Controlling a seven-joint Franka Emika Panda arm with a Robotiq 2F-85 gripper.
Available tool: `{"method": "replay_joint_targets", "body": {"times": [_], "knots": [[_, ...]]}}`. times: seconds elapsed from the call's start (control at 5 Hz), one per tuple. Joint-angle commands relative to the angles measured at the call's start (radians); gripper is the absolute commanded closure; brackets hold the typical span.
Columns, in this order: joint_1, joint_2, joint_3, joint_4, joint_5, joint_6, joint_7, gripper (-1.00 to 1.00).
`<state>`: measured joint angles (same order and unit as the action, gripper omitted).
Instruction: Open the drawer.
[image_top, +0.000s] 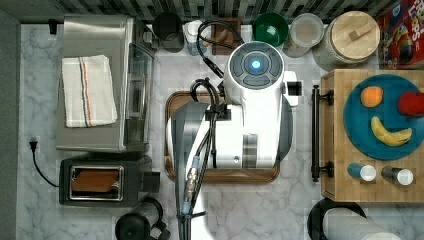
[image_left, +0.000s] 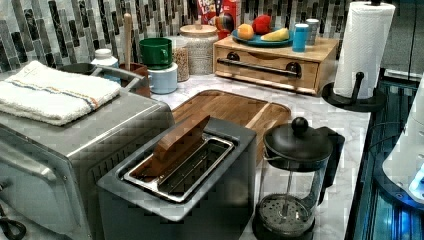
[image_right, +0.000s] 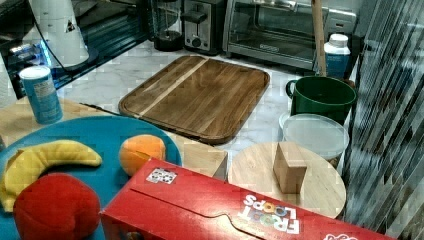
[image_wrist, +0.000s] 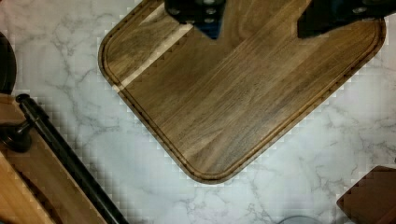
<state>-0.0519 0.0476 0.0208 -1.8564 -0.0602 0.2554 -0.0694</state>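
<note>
Over the tray (image_top: 175, 102), a dark, round-cornered wooden slab with a pale stripe, the arm (image_top: 250, 100) hangs white and glossy in the top view, hiding most of it. The left view shows that tray bare, with the oven (image_left: 60, 165), folded towel (image_left: 50, 92) and toaster (image_left: 185, 175) nearer the camera. To the tray's right in the top view sits the drawer (image_top: 327, 135), pale bambooish wood, closed, its thin black bar handle (image_top: 315, 132) on two mounts facing the tray. A blue plate (image_top: 360, 130) with toy fruit rests on top. In the wrist view, the gripper (image_wrist: 259, 18) hangs part open above the grain, holding nothing, the handle well aside.
</note>
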Motion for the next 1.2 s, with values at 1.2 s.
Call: {"method": "replay_joint_targets", "body": {"times": [1.2], "knots": [[-0.032,0.034,-0.009,-0.173,-0.082,0.233,-0.329,-1.00]]}}
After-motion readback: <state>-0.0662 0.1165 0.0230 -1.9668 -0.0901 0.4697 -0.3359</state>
